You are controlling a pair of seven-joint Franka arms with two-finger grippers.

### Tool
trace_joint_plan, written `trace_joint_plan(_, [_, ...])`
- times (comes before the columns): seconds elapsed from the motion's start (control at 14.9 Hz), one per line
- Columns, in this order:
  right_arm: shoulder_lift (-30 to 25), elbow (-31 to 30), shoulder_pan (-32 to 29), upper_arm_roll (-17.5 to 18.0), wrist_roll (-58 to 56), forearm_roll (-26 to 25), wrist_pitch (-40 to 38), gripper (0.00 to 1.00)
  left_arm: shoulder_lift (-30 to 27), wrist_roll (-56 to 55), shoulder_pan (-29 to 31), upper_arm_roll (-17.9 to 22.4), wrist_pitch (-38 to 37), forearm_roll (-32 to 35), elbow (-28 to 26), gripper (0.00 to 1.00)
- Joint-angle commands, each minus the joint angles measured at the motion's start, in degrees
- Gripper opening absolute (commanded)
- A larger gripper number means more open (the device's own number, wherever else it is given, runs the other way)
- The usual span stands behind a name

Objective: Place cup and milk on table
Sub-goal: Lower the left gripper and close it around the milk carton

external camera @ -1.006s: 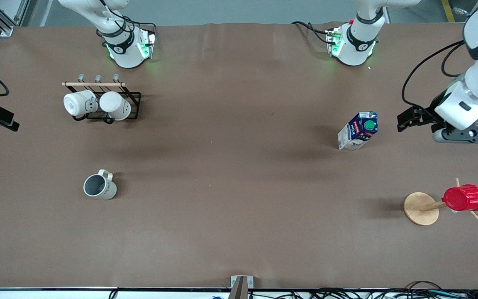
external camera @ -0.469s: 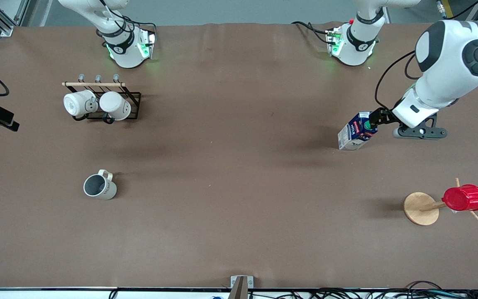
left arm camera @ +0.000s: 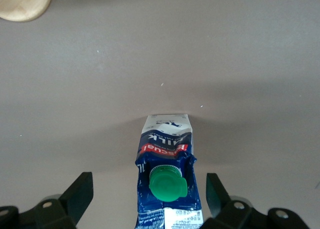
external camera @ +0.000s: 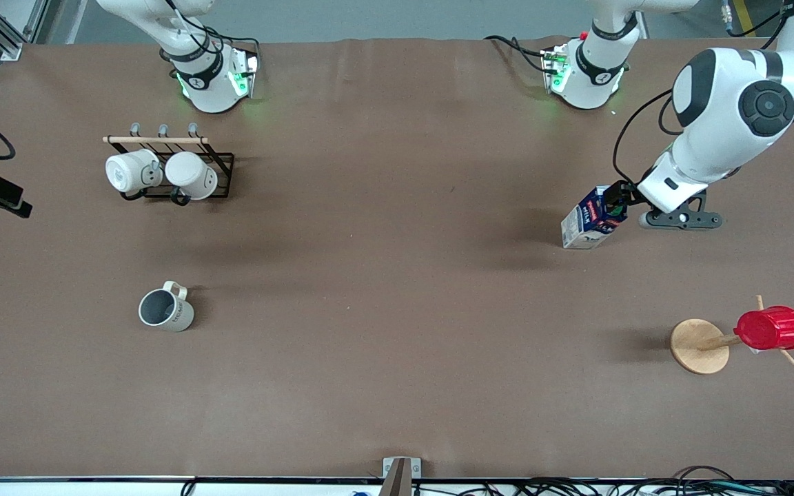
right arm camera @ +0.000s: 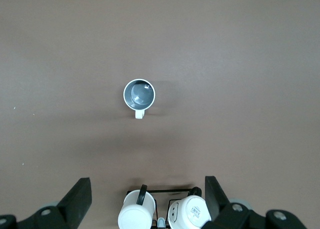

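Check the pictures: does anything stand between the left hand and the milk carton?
Nothing visible does. The left hand is open with the milk carton upright below its fingers, apart from both. The right hand waits open above the mug rack.

Brown matte table [external camera: 383,386], carrying 4 items. 1 cream mug [external camera: 165,311], upright, toward the right arm's end. 1 black wire rack [external camera: 221,178], farther from the front camera than that mug, with 2 white mugs [external camera: 160,173]. 1 milk carton [external camera: 593,219], upright, toward the left arm's end. 1 round wooden stand base [external camera: 699,346], nearer the front camera than the carton; its pegs appear to carry a red ribbed cup [external camera: 771,328].
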Motion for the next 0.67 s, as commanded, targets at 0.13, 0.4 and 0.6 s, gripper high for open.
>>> trace_joint_plan(0.13, [-0.7, -1.1, -0.8, 0.4, -0.1, 0.3, 0.6, 1.00, -1.4, -0.4, 0.2, -0.6, 2.8, -0.4, -4.0, 0.99])
trace_joint_plan(0.4, [-0.7, -1.1, -0.8, 0.4, -0.2, 0.3, 0.6, 1.00, -0.2, -0.4, -0.2, -0.6, 3.3, -0.6, -3.8, 1.00])
trace_joint_plan(0.6, [-0.6, -1.1, -0.8, 0.4, -0.2, 0.3, 0.6, 1.00, 0.6, -0.4, -0.2, -1.7, 3.4, -0.5, -4.0, 1.00])
